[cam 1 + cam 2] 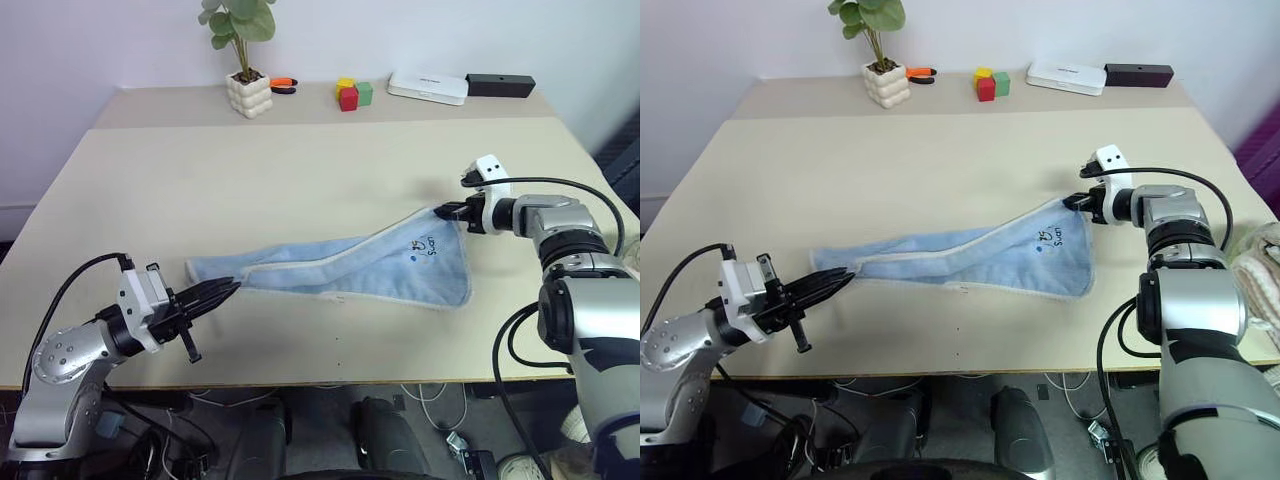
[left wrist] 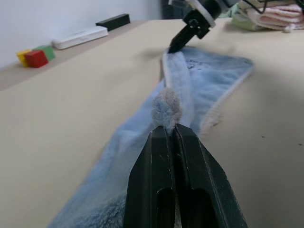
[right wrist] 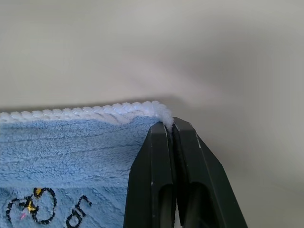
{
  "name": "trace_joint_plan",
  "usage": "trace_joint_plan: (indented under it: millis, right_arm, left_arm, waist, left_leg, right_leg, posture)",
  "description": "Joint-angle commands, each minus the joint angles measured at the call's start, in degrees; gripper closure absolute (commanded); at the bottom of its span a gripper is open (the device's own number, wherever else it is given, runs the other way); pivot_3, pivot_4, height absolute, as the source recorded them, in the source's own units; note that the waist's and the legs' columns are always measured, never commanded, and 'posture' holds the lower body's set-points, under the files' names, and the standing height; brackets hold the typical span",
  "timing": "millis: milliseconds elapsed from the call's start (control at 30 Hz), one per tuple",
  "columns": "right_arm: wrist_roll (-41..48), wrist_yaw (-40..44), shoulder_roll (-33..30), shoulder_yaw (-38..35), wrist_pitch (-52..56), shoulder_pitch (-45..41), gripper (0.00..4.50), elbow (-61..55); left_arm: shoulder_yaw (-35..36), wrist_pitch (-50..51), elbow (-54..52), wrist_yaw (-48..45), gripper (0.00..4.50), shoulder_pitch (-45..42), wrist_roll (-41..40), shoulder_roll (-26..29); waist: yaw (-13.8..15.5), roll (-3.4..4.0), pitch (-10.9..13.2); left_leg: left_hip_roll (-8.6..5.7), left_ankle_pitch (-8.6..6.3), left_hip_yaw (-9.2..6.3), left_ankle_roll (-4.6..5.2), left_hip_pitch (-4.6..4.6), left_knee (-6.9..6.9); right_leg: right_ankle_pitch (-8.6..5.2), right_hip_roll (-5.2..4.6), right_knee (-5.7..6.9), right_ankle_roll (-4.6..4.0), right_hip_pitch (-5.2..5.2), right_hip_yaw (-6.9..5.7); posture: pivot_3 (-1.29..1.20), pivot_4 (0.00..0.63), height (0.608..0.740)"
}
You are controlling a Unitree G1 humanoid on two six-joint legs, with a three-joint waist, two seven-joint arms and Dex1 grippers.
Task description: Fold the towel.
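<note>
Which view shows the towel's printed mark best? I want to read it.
The right wrist view: the dark printed mark on the towel is close, though cut off at the edge. Both eye views show it whole but tiny, near the right gripper. In the left wrist view it is blurred.

Beige table (image 1: 300, 180), two joined tops, seam line across far part. Light blue towel (image 1: 400, 265) lies on it, stretched between left gripper (image 1: 232, 288) and right gripper (image 1: 446, 211), each pinching one corner; wide end with dark printed mark just beside right gripper. On far strip, well beyond both grippers: white pot with plant (image 1: 249, 92), orange-black small object (image 1: 284, 84), coloured blocks (image 1: 352, 94), white flat box (image 1: 428, 87), black bar (image 1: 500, 85). Folded cloths (image 2: 275, 14) near right gripper's side.
</note>
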Motion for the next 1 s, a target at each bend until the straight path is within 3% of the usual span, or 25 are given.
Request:
trace_joint_plan:
  millis: [33, 233, 433, 500, 633, 733, 800, 867, 1000]
  right_arm:
    - [2.6, 1.0, -2.5, -2.9, -1.1, -2.4, 4.47, -3.4]
    - [6.1, 3.9, -4.0, -6.1, -0.9, -0.8, 4.47, -7.1]
    - [9.2, -0.5, 0.1, -8.8, -3.1, -2.2, 4.47, -9.3]
    - [10.6, -7.7, 3.7, -10.9, -6.8, -5.3, 4.47, -7.7]
    - [10.0, -27.1, 9.7, -13.7, -18.8, -12.2, 4.47, -2.8]
    - [10.3, -29.2, 9.9, -14.7, -24.0, -15.4, 4.47, -1.8]
    - [11.6, -27.1, 9.4, -15.7, -24.9, -16.9, 4.47, -1.9]
    - [12.0, -24.5, 8.8, -15.7, -25.3, -17.2, 4.47, -2.7]
    - [13.6, -16.3, 8.9, -15.3, -23.9, -13.9, 4.47, -6.0]
  left_arm:
    - [2.5, 2.0, 3.6, 4.2, 4.50, -3.3, 0.8, 0.5]
    - [4.9, 4.7, 9.6, 10.6, 4.50, -9.0, 1.2, 0.1]
    - [3.4, 5.5, 23.4, 17.2, 4.50, -23.0, 6.5, 0.9]
    - [1.7, 1.3, 35.1, 19.6, 4.50, -33.4, 10.5, 0.3]
    - [-2.2, -11.5, 67.3, 27.8, 4.50, -63.8, 21.2, 4.0]
    - [-3.6, -17.7, 79.3, 33.2, 4.50, -76.3, 25.4, 7.2]
    - [-3.8, -20.6, 82.3, 31.8, 4.50, -80.4, 25.7, 8.3]
    - [-3.5, -23.7, 82.1, 24.0, 4.50, -81.2, 24.4, 9.2]
    - [-1.3, -25.4, 76.8, 10.5, 4.50, -73.9, 19.3, 10.0]
  waist:
    - [0.0, 0.00, 0.0]
    - [-0.2, 0.00, 0.0]
    - [-0.1, -0.02, 0.0]
    - [-0.1, -0.01, 0.0]
    - [-0.1, -0.31, 0.2]
    - [-0.3, -0.49, 0.2]
    - [-0.5, -0.43, 0.2]
    - [-0.6, -0.43, 0.2]
    - [-1.3, -0.43, 0.2]
  left_leg:
    - [0.00, 0.00, 0.00, 0.00, 0.00, 0.00]
    - [0.01, 0.00, 0.00, 0.00, -0.01, -0.02]
    - [0.01, 0.00, -0.06, 0.00, 0.00, 0.03]
    - [0.01, 0.00, -0.04, 0.00, 0.00, 0.02]
    - [0.01, 0.21, -0.19, -0.32, -0.24, 0.04]
    - [-0.01, 0.32, -0.26, -0.51, -0.90, 0.07]
    - [-0.12, 0.44, -0.01, -0.72, -1.05, -0.03]
    - [-0.20, 0.43, 0.34, -0.71, -1.05, -0.24]
    - [-0.09, 0.37, 0.86, -0.61, -1.12, -0.25]
  right_leg:
    - [0.00, 0.00, 0.00, 0.00, 0.00, 0.00]
    - [0.01, 0.02, 0.01, 0.03, -0.04, 0.00]
    - [0.03, 0.09, 0.05, 0.05, -0.01, -0.02]
    - [0.04, 0.08, 0.05, 0.08, -0.01, -0.01]
    - [0.20, 0.17, 0.27, 0.07, -0.37, -0.08]
    - [0.34, 0.14, 0.20, 0.23, -0.91, -0.13]
    - [0.36, -0.11, 0.10, 0.32, -1.04, -0.07]
    - [0.30, -0.33, -0.03, 0.43, -1.06, -0.08]
    - [0.25, -0.39, -0.06, 0.50, -1.10, -0.07]
  posture:
    - [0.00, 0.150, 0.740]
    - [0.00, 0.150, 0.740]
    - [0.00, 0.150, 0.740]
    - [0.00, 0.150, 0.740]
    - [0.00, 0.150, 0.740]
    - [0.00, 0.150, 0.740]
    - [0.00, 0.150, 0.740]
    - [0.00, 0.150, 0.740]
    - [0.00, 0.150, 0.740]
